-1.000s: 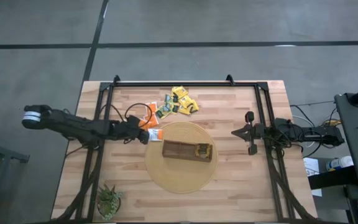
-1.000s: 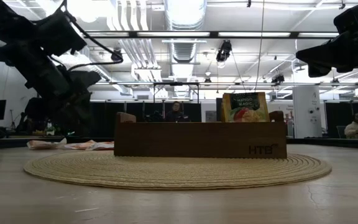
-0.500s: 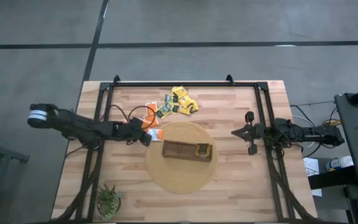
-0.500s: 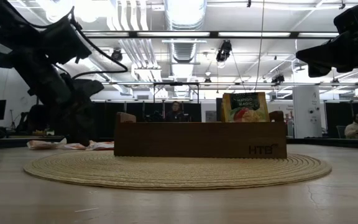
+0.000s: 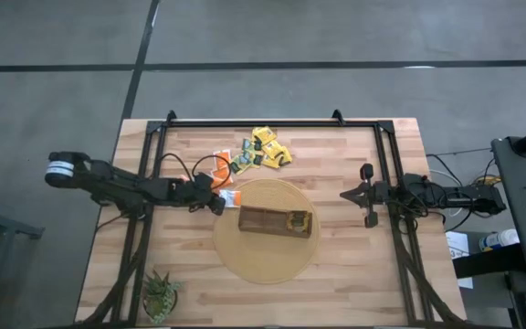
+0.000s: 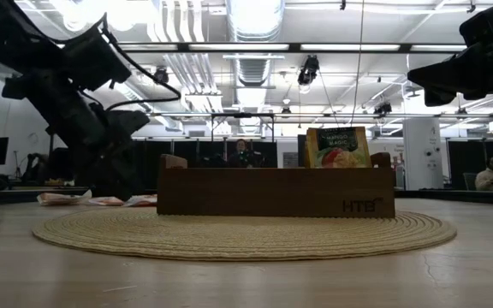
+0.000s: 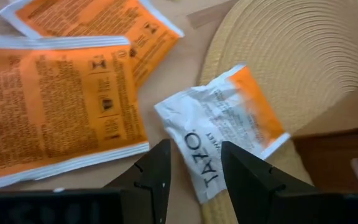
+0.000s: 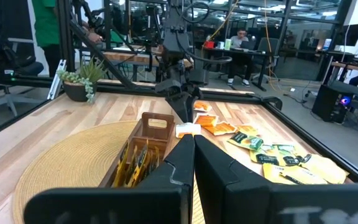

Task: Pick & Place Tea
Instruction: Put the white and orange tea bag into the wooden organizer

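The left gripper (image 7: 194, 177) is low over the table at the left edge of the round woven mat (image 5: 265, 265), fingers (image 7: 156, 171) parted a narrow way and holding nothing, and right between their tips lies one crumpled orange-and-white tea sachet (image 7: 222, 127). That sachet sits half on the mat's rim and half on bare wood, its long axis running on a diagonal in the left wrist view, the white printed end nearest the fingers and the orange end pointing away toward the long brown box (image 5: 276, 222). Just beside it, two more orange sachets (image 7: 61, 106) lie flat on the wood, overlapping each other, clear of the mat. From above, the left arm reaches in from the table's left side, its gripper (image 5: 214, 202) near the box's left end. Farther back on the table there is a loose scatter of yellow and dark green sachets (image 5: 268, 151), pointing every which way. In the box, which lies lengthwise across the mat's middle, yellow sachets (image 5: 299, 221) stand on edge in the right-hand end compartment. The right gripper (image 5: 352, 194) hangs off to the right of the mat, well clear of the tea, its fingers (image 8: 180, 163) pressed together and empty. A small potted plant (image 5: 161, 294) stands at the table's near-left corner.
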Available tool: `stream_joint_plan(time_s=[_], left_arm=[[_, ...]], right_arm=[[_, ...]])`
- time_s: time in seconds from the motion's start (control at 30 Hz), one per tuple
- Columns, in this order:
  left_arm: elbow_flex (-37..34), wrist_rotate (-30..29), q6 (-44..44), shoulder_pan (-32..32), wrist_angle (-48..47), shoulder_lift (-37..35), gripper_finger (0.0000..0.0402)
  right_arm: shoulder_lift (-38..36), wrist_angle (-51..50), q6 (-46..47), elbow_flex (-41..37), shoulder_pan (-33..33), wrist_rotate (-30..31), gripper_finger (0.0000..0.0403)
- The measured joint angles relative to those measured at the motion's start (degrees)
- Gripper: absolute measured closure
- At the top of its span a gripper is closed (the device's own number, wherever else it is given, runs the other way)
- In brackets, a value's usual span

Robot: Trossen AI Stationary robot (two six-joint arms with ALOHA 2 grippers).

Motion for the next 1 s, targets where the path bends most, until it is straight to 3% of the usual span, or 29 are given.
stream_joint_plan(time_s=[0.37, 0.5, 0.7, 1.0], left_arm=[[0.0, 1.03, 2.4, 2.09, 0.71, 2.09, 0.0273], [0.0, 1.63, 4.3, 2.11, 1.6, 2.05, 0.0306], [0.48, 2.05, 9.8, 2.2, 1.1, 1.78, 0.0391], [9.12, -0.18, 21.17, 1.91, -3.32, 1.47, 0.0401]], right_arm=[[0.0, 0.02, 0.0, 0.0, 0.0, 0.0, 0.0394], [0.0, 0.02, 0.0, 0.0, 0.0, 0.0, 0.0394], [0.02, 0.02, 0.0, 0.0, 0.0, 0.0, 0.0394], [0.07, 0.0, 0.02, 0.0, 0.0, 0.0, 0.0394]])
